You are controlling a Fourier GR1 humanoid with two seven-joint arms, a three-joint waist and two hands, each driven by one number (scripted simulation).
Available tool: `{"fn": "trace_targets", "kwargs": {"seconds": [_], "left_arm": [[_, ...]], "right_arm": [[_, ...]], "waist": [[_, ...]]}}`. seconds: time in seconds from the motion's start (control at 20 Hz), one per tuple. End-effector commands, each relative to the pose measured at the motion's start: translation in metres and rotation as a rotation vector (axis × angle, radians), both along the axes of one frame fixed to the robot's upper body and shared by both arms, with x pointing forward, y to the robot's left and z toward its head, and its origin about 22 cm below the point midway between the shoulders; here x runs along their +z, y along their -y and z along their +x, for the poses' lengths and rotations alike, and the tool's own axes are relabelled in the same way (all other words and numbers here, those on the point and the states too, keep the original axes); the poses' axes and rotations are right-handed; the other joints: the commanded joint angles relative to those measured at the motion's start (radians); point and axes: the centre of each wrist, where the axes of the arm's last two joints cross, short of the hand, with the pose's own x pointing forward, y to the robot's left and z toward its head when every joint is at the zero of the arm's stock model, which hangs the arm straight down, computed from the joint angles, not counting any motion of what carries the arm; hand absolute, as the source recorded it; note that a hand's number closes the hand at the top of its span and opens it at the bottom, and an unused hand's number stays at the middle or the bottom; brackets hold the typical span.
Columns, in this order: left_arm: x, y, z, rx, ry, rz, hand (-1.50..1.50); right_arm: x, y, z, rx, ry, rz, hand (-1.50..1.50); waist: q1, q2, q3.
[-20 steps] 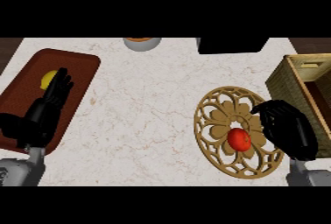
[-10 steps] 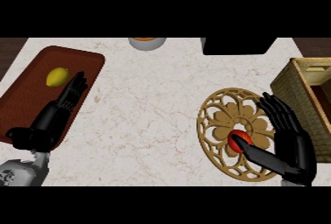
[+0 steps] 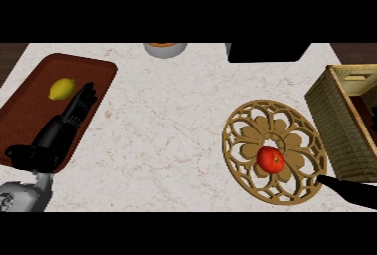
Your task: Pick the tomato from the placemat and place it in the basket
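no readable text, labels, brands or numbers on anything in view

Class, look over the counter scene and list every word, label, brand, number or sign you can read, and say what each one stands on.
None: no readable text shows anywhere.
The tomato, the placemat, the basket, the lemon and the brown tray bear no lettering.
The dark marks on the grey left forearm are too blurred to read.
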Motion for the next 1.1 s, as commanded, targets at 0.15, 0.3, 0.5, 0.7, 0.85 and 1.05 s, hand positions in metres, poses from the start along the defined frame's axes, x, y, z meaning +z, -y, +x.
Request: {"fn": "trace_targets", "kwargs": {"seconds": [0.15, 0.3, 0.5, 0.7, 0.85, 1.05], "left_arm": [[-0.010, 0.011, -0.005, -0.029, -0.017, 0.004, 0.00], [-0.008, -0.001, 0.005, 0.001, 0.006, 0.003, 0.00], [0.002, 0.007, -0.003, -0.009, -0.002, -0.011, 0.00], [-0.001, 0.009, 0.009, -0.015, 0.008, -0.006, 0.00], [-0.012, 0.009, 0.008, -0.024, 0.012, 0.002, 0.00], [0.006, 0.006, 0.010, -0.026, 0.012, -0.003, 0.00]], "right_arm": [[0.071, 0.012, -0.014, 0.206, -0.362, -0.142, -1.50], [0.091, 0.023, -0.017, 0.279, -0.410, -0.109, -1.50], [0.104, 0.037, -0.041, 0.256, -0.426, -0.060, -1.50], [0.106, 0.045, -0.060, 0.223, -0.426, -0.044, -1.50], [0.098, 0.064, -0.067, 0.208, -0.434, -0.046, -1.50], [0.073, 0.054, -0.077, 0.175, -0.384, 0.012, -1.50]], "waist": [[0.001, -0.001, 0.004], [0.002, 0.002, 0.006], [0.006, 0.000, 0.008], [0.013, 0.003, 0.008], [0.018, 0.004, 0.008], [0.024, 0.004, 0.008]]}}
